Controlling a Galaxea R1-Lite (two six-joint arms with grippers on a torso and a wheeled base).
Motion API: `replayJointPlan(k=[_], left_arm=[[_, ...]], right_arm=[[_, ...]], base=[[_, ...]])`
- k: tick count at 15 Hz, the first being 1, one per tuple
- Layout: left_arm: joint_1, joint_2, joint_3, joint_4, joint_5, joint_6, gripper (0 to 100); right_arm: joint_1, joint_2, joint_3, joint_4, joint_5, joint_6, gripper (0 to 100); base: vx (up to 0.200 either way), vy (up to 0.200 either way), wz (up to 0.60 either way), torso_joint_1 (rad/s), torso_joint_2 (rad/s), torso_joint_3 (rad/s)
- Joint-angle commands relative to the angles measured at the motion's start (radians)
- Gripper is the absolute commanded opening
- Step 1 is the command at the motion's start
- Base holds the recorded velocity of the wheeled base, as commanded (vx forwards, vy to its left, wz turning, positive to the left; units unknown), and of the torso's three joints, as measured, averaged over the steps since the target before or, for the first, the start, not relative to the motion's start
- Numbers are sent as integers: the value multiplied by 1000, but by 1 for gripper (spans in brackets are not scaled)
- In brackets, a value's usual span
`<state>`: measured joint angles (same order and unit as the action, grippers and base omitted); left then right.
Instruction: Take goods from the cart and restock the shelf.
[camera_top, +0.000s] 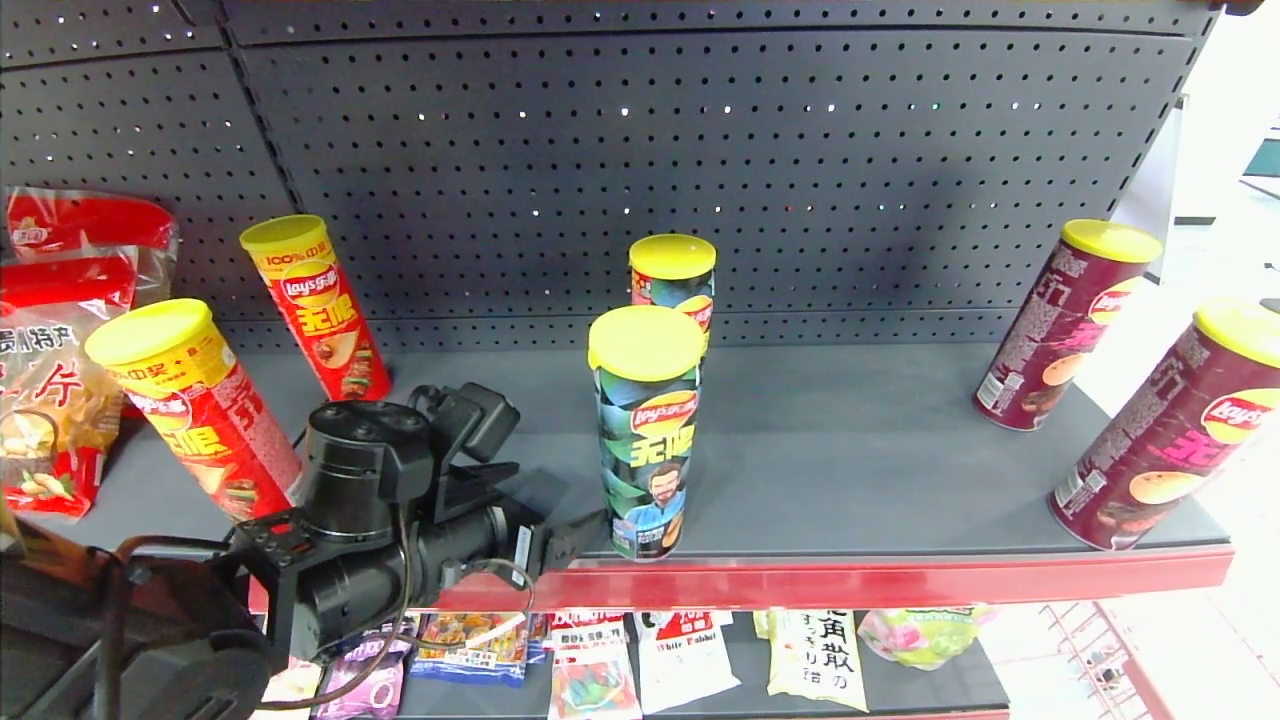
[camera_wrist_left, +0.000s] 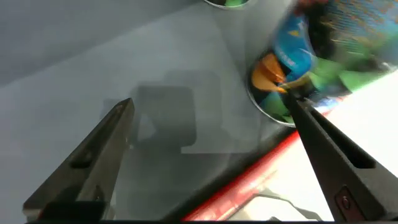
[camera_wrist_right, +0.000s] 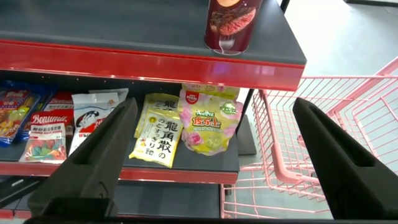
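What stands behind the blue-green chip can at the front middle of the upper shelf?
A second yellow-lidded can stands behind the blue-green can, with the perforated back panel beyond. Only its lid and upper body show; the blue-green can covers the rest.

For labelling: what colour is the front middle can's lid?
Yellow lid, clearest in the head view.
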<state>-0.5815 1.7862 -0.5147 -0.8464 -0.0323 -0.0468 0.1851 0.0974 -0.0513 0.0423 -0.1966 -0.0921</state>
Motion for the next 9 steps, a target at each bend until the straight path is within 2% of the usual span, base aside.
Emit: replayJointPlan(k=[1,9], left_arm=[[2,21,-28,0,6,-1,100],[2,56,-84,0,6,-2,100]], right_arm=[[1,2,-1,1,0,0,100],[1,2,1,1,0,0,100]], base=[[0,0,0,0,0,0],[0,0,0,0,0,0]])
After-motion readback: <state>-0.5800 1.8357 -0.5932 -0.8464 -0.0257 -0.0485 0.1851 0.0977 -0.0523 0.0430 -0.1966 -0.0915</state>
